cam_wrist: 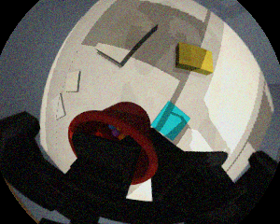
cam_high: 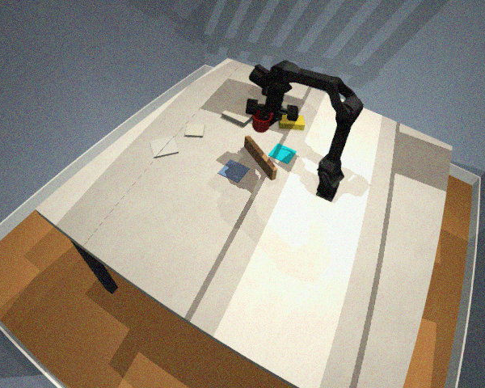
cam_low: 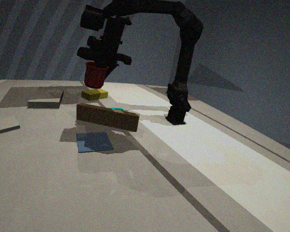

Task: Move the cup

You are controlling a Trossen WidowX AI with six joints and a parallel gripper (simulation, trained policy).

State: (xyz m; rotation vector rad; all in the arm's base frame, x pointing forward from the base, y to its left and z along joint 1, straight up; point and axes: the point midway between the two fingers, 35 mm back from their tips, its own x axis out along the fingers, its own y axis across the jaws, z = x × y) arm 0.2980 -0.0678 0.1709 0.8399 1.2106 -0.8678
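Observation:
The red cup (cam_high: 260, 124) (cam_low: 94, 77) (cam_wrist: 128, 111) is in the air, tilted slightly, beyond the far end of the wooden wall. My gripper (cam_high: 267, 117) (cam_low: 104, 67) (cam_wrist: 147, 130) is shut on the cup's side wall, one finger inside the cup and one outside. Several small coloured marbles (cam_wrist: 115, 132) show inside the cup; the finger hides part of the inside. The blue pad (cam_high: 234, 170) (cam_low: 95, 142) lies bare on the near side of the wall. The cyan pad (cam_high: 282, 153) (cam_low: 117, 108) (cam_wrist: 170, 120) lies bare on the other side.
The wooden wall (cam_high: 259, 158) (cam_low: 106, 118) stands between the two pads. A yellow block (cam_high: 292, 122) (cam_low: 94, 94) (cam_wrist: 194, 58) lies beyond the cyan pad. Pale flat pieces (cam_high: 195, 129) (cam_high: 163, 147) (cam_wrist: 73, 81) and a pale angled piece (cam_high: 236, 117) (cam_low: 44, 103) lie to the left.

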